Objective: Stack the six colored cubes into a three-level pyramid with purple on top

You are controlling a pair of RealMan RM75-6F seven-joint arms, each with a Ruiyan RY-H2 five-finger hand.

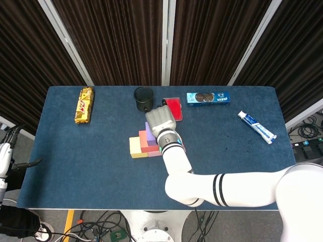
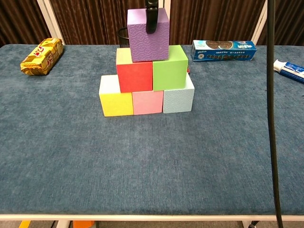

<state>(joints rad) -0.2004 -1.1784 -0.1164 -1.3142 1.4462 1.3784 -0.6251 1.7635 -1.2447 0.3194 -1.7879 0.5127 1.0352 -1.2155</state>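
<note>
The purple cube (image 2: 147,34) is held just above the top of the pyramid, over the seam between the red cube (image 2: 134,75) and the green cube (image 2: 169,68) on the middle level. Under those, the bottom row is running yellow cube (image 2: 116,102), pink cube (image 2: 147,102), pale blue cube (image 2: 178,99) from left to right in the chest view, all touching side by side on the blue worktop (image 2: 152,161).

The right hand (image 1: 160,121) is hovering right over the stack in the head view, covering most of it. In the chest view one dark finger is coming down over the front face of the purple cube near its top edge, touching it. So the fingers are holding the purple cube from above, though most of the grip is hidden behind the cube.

The left hand (image 1: 5,155) is hanging way off at the left edge, past the worktop, and its fingers are spread wide open, holding nothing.

Other stuff on the worktop: a yellow snack bar (image 2: 42,56) at the far left, a black mesh cup (image 1: 143,98) just behind the pyramid, a red box (image 1: 174,107) beside it, a blue cookie pack (image 2: 223,50) further right, and a toothpaste tube (image 1: 257,127) near the right edge.
</note>
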